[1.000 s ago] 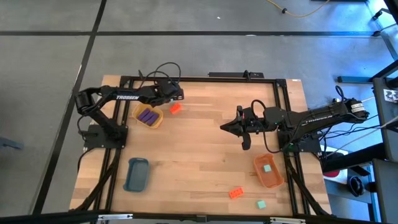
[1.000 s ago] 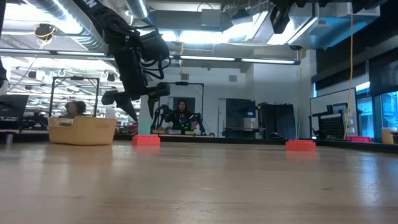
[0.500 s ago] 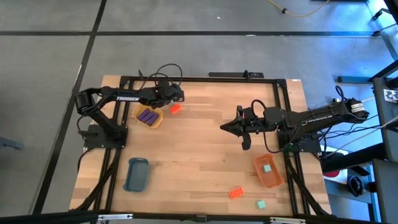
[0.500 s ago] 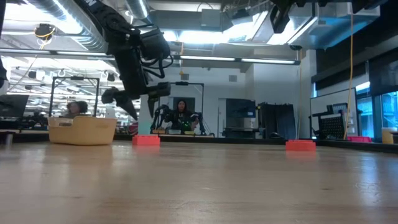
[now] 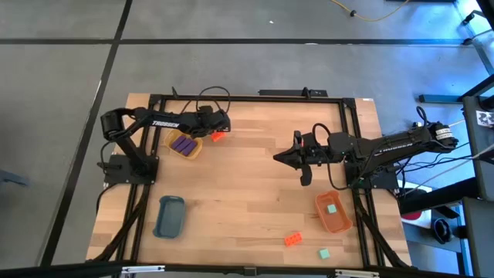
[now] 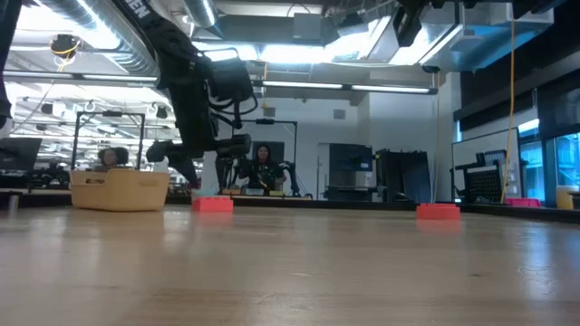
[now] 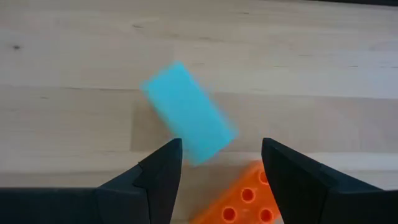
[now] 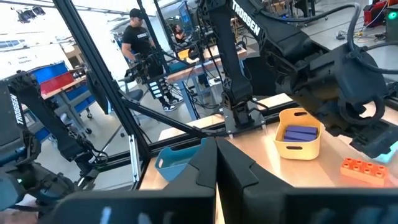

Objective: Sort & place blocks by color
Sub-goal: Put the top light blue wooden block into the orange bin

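My left gripper is open, low over the far left of the table, beside the yellow tray that holds purple blocks. An orange-red studded brick lies on the wood between its fingers. A mint-teal block, blurred, shows just past the fingertips; I cannot tell whether it touches a finger. My right gripper is shut and empty, raised over the table's middle right.
An orange tray with a mint block stands near right. Another orange-red brick and a mint block lie near the front edge. A blue tray stands near left. Bare wood lies in the middle.
My left gripper has gone down a little toward the orange-red brick beside the yellow tray.
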`<action>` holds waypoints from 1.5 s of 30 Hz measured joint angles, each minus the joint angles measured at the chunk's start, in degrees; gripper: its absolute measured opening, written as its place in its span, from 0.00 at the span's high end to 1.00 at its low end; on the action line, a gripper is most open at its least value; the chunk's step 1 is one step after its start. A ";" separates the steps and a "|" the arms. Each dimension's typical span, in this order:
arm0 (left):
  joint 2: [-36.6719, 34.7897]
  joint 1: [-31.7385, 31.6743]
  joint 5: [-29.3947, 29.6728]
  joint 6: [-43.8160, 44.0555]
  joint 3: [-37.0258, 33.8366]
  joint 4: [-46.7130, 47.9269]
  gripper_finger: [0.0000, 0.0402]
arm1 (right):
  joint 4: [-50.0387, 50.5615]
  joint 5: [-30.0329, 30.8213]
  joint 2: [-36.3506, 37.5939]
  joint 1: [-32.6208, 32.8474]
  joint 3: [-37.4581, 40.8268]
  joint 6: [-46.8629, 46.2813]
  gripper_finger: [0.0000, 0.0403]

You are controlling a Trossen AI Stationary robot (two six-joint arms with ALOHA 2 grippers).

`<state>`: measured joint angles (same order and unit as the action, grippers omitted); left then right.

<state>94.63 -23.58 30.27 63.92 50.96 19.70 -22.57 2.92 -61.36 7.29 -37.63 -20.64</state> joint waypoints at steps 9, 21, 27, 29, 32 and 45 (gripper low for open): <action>-0.12 -1.26 0.39 -3.43 0.02 -0.07 0.47 | 0.02 0.02 0.02 0.00 0.00 -0.04 1.00; -6.94 -5.42 3.22 -0.69 0.06 7.98 0.47 | 0.26 0.02 0.02 0.00 0.00 -0.09 1.00; -4.05 -4.96 -0.72 6.13 -2.91 3.92 0.47 | 0.18 0.04 0.02 0.00 0.00 -0.45 1.00; -3.78 -4.59 -1.07 8.56 -3.63 3.30 0.47 | 0.20 0.04 0.02 0.00 0.00 -0.69 1.00; -3.78 -4.43 -0.84 9.51 -4.52 3.37 0.47 | 0.16 0.04 0.02 0.00 0.00 -0.81 1.00; -3.80 -8.02 -3.96 1.64 -6.69 -3.25 0.47 | 0.09 0.04 0.02 0.00 0.00 -1.62 1.00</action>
<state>90.83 -31.59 26.31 65.56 44.27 16.45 -22.48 2.96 -61.34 7.29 -37.63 -22.26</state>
